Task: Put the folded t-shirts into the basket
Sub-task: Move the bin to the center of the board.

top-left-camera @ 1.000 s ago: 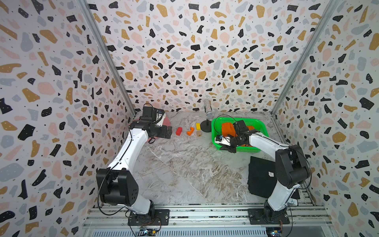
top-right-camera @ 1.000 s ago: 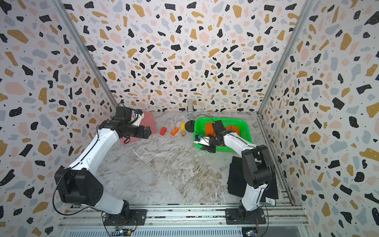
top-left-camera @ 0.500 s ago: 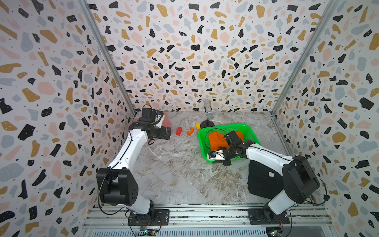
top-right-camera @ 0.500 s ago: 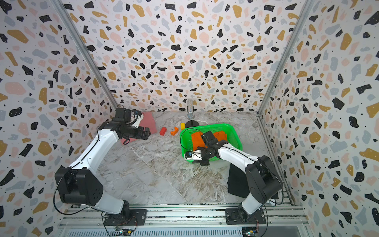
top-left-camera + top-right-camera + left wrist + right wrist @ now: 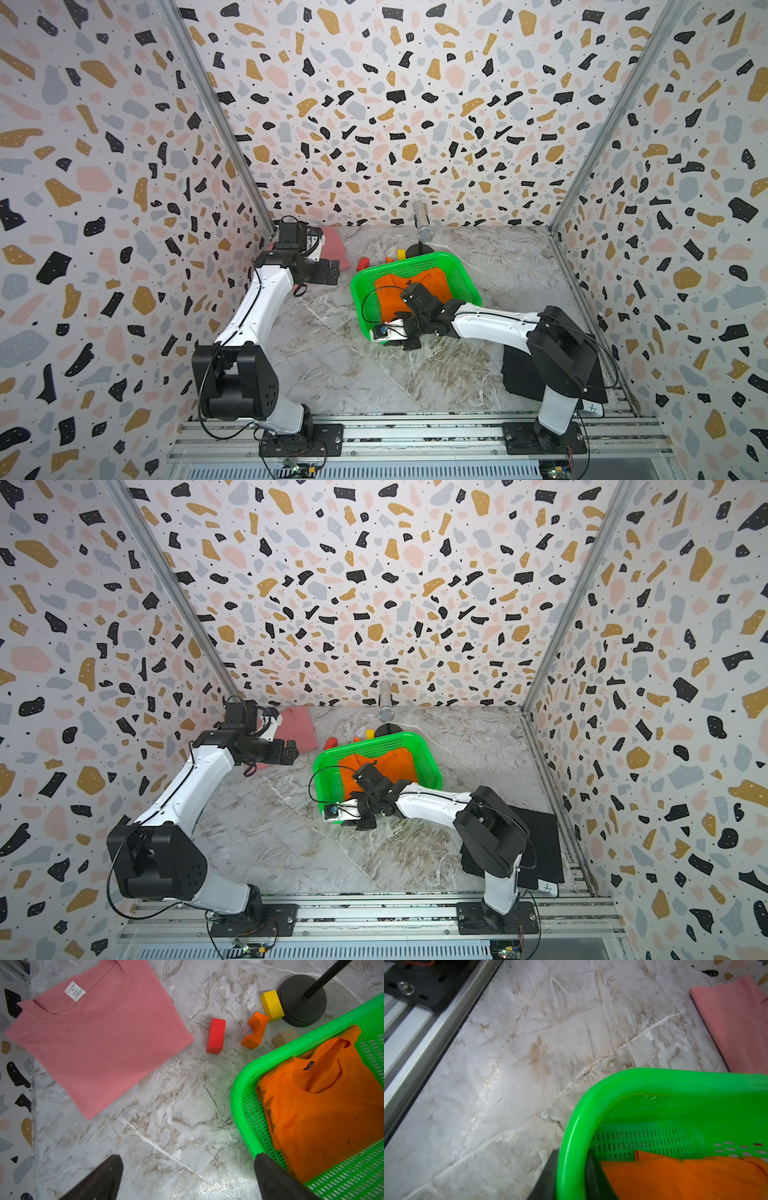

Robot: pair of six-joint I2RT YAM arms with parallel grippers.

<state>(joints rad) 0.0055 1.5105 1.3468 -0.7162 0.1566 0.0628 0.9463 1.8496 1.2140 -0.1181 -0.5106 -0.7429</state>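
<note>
Three folded t-shirts, one green basket (image 5: 399, 262): the orange t-shirt (image 5: 390, 291) lies inside it at centre, the pink t-shirt (image 5: 332, 245) upper left, the black t-shirt (image 5: 515, 374) lower right. The right gripper (image 5: 571, 1169) pinches the basket's rim; the left gripper (image 5: 187, 1178) gapes wide, empty, above the marble table (image 5: 332, 353).

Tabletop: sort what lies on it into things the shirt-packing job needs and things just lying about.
For the job:
green basket
orange shirt, already in it
pink shirt
black shirt

Just lying about:
red block
orange arch block
yellow block
plain wooden block
black round stand
</note>
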